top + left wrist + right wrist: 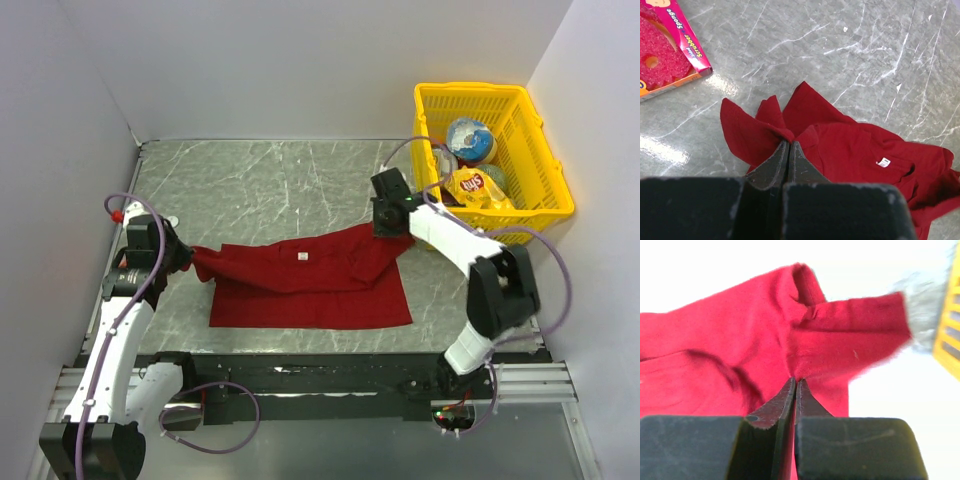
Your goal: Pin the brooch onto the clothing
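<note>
The clothing [310,285], a dark-red T-shirt with a small white label [302,257] at the neck, lies spread across the middle of the table. My left gripper [188,256] is shut on its bunched left end, with the fabric pinched right at the fingertips [789,142]. At the shirt's far right corner my right gripper [386,228] is shut on a fold of red cloth [796,379]. In both wrist views the jaws are pressed together with cloth between the tips. The brooch is out of view.
A yellow basket [548,150] stands at the back right, holding a chip bag [478,188] and a round blue-and-white item [470,138]. A pink-and-orange sponge packet [670,47] lies on the marble beyond my left gripper. White walls close in the left, back and right.
</note>
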`<control>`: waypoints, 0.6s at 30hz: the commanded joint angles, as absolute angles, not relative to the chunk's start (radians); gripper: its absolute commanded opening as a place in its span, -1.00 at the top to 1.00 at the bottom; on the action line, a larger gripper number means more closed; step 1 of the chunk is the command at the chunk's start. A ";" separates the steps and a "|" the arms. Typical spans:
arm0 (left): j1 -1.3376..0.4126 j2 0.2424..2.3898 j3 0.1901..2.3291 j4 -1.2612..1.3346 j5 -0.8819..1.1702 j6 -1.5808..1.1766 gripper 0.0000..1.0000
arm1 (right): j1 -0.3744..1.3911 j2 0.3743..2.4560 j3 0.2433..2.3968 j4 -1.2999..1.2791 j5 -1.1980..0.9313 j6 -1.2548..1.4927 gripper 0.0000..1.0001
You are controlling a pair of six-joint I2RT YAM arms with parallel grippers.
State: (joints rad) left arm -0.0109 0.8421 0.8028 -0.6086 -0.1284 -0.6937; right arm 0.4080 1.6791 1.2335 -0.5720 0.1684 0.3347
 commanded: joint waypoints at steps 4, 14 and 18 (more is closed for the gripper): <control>-0.008 0.833 0.914 -0.566 -0.130 -0.644 0.98 | 0.411 1.335 1.241 -0.555 0.158 0.296 1.00; -0.008 0.660 1.213 -0.563 -0.074 -0.534 0.98 | 0.411 0.821 1.196 -0.411 -0.057 0.192 1.00; -0.008 0.583 1.351 -0.620 -0.052 -0.474 0.98 | 0.408 0.678 1.238 -0.423 -0.132 0.167 1.00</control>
